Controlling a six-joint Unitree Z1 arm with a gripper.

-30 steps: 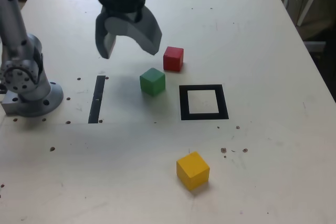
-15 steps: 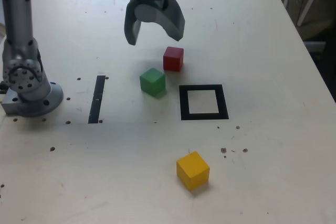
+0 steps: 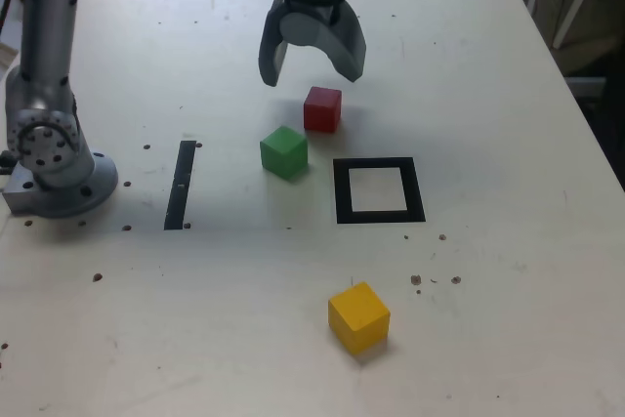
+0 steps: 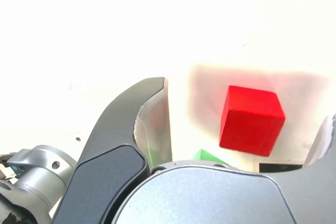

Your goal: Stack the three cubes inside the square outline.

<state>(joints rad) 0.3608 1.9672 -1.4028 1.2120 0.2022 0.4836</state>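
The red cube (image 3: 322,109) sits on the table just behind the square outline (image 3: 378,190), a black frame with a pale centre. The green cube (image 3: 284,152) rests to the exterior view's left of the outline. The yellow cube (image 3: 358,316) lies alone near the front. My gripper (image 3: 312,71) hangs open above and just behind the red cube, holding nothing. In the wrist view the red cube (image 4: 251,120) shows between my spread fingers (image 4: 152,124), with a sliver of the green cube (image 4: 209,156) beyond it.
A thin black strip (image 3: 181,184) lies on the table at the exterior view's left, near the arm's round base (image 3: 59,168). The table's right edge (image 3: 576,104) runs close to white furniture legs.
The open gripper has swung from the exterior view's left toward the right and farther back, ending over the red cube. No cube has moved.
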